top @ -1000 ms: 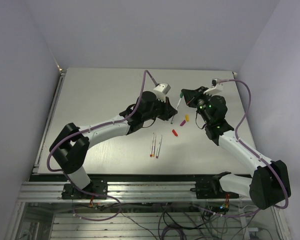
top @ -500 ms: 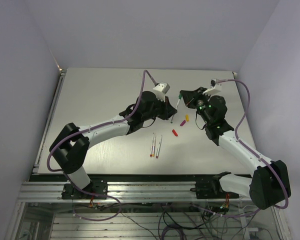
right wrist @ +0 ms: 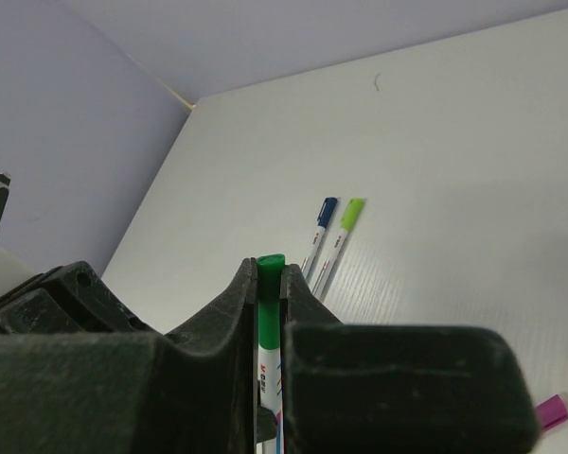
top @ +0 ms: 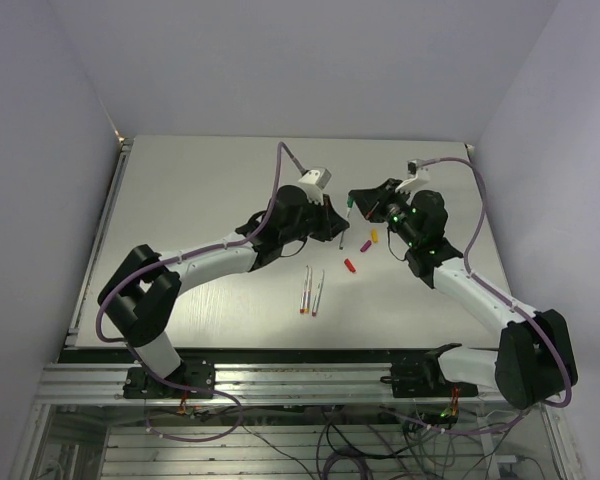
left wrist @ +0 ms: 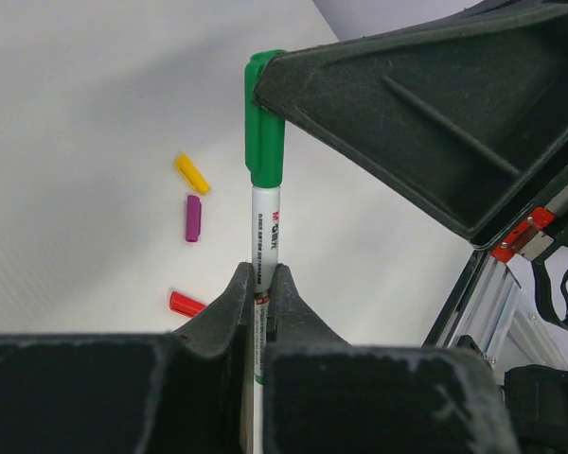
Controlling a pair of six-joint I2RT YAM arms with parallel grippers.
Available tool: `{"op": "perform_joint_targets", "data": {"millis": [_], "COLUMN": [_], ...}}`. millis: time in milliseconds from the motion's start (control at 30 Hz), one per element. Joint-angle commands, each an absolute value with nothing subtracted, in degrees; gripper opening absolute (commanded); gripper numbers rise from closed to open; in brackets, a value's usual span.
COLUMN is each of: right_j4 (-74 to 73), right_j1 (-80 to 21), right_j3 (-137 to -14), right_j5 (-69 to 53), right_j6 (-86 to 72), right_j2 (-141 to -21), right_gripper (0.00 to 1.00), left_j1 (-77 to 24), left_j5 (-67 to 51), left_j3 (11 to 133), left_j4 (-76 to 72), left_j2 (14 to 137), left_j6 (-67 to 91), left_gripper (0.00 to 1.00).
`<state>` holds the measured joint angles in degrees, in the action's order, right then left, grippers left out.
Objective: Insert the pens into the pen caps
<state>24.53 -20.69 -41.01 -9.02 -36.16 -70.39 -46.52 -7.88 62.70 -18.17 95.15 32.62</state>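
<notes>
The left tool (left wrist: 263, 284) is closed narrowly on the white barrel of 1 pen (left wrist: 266, 227), which stands nearly upright between its 2 fingers, above the worktop (top: 200, 190) near its middle. The right tool (right wrist: 268, 288) meets it from the opposite side, clamped narrowly on the green cap (left wrist: 265, 132), which sits over the pen's upper end; the cap's lower rim meets the printed barrel just above the left tool's fingertips. In the overhead view the 2 tools are close together over the far-centre part of the worktop, with the pen between them. 3 loose caps lie flat on the worktop just beside this spot: a yellow cap (left wrist: 191, 173), a purple cap (left wrist: 193, 218) right next to it, and a red cap (left wrist: 186, 304) a little apart from both. 3 more pens lie side by side, nearly parallel, nearer the arm bases, among them a blue-capped pen (right wrist: 324, 216) and a lime-capped pen (right wrist: 346, 219).
</notes>
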Motion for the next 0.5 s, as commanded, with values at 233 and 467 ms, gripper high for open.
{"op": "perform_joint_targets", "data": {"millis": [233, 467], "right_j4": [12.59, 7.98], "right_j1": [-22.01, -23.31], "right_j3": [-42.41, -43.9], "right_j5": [-16.58, -17.78], "right_j6": [-31.58, -29.32], "right_j2": [-73.46, -75.94], "right_gripper": [0.0, 0.0], "left_j1": [-42.75, -41.18], "left_j5": [-5.31, -4.83], "left_j3": [66.09, 69.21], "left_j4": [-31.55, -31.73], "left_j2": [94.81, 95.41], "left_j6": [35.43, 33.68], "left_gripper": [0.07, 0.07]}}
